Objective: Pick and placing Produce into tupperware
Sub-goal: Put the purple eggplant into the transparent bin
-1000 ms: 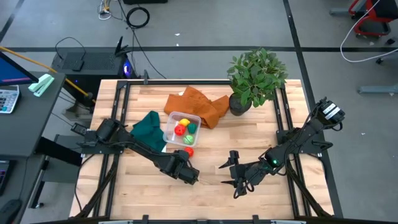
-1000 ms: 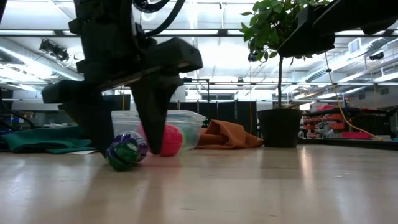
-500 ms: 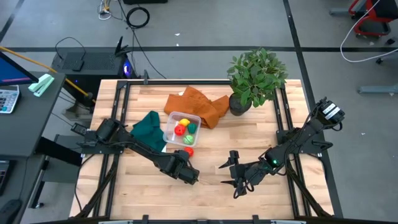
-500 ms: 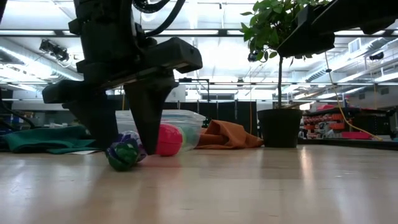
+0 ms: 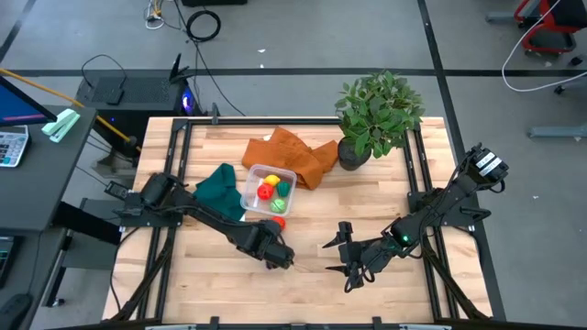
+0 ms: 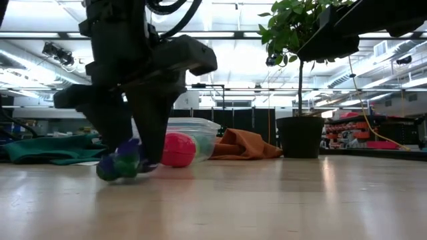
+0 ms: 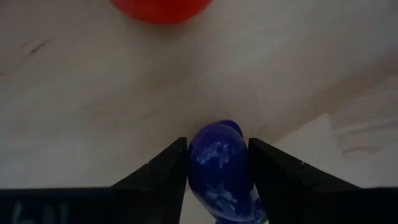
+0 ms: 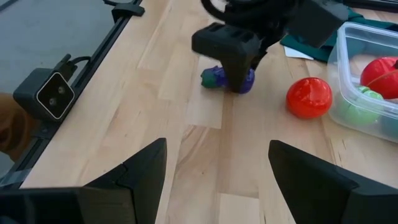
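Left pincer (image 5: 275,258), lower centre of the high view, is clamped on the purple produce (image 7: 219,162) at bench (image 5: 312,211) level. Right pincer (image 5: 347,259) waits agape, lower right. Tupperware (image 5: 252,186) sits centre.

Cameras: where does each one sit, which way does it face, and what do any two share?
High view: overhead, straight down; both arms, tupperware, plant.
Low view: table height, looking across; left gripper on the purple produce.
Left wrist view: past its own fingers, clamped on the purple produce; red produce ahead.
Right wrist view: past the open right gripper toward the left gripper.
Shared: both wrist views show the purple and red produce.
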`<move>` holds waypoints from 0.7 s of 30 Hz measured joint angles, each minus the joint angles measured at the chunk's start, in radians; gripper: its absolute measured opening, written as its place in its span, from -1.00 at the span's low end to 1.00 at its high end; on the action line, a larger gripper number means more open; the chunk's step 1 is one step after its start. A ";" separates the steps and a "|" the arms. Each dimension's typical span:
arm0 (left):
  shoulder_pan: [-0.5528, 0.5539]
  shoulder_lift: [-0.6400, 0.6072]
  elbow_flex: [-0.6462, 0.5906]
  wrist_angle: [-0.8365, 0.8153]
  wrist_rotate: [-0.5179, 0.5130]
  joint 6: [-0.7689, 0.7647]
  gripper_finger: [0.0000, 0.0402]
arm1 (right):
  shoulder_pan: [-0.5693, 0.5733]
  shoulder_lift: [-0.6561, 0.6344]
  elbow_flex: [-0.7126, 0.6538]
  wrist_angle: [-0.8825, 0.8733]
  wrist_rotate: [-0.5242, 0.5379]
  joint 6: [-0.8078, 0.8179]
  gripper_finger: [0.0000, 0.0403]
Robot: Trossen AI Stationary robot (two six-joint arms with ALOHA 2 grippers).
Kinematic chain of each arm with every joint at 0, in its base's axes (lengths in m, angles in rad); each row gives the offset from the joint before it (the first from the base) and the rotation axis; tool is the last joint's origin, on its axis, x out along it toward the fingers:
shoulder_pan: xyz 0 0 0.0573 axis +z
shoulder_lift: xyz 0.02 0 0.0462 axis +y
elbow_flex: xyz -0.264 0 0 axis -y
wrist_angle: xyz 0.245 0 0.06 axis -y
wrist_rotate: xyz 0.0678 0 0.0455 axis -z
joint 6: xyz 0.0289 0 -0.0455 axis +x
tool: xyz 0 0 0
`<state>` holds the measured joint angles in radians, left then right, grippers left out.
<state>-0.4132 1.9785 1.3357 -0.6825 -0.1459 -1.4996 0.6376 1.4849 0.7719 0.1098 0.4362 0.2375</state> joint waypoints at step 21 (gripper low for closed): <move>0.145 -0.243 0.001 -0.025 -0.087 0.299 -0.14 | 0.000 0.000 -0.001 -0.007 0.000 0.009 0.20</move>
<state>-0.2678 1.7353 1.3364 -0.7080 -0.2325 -1.2011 0.6380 1.4849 0.7712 0.1024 0.4366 0.2463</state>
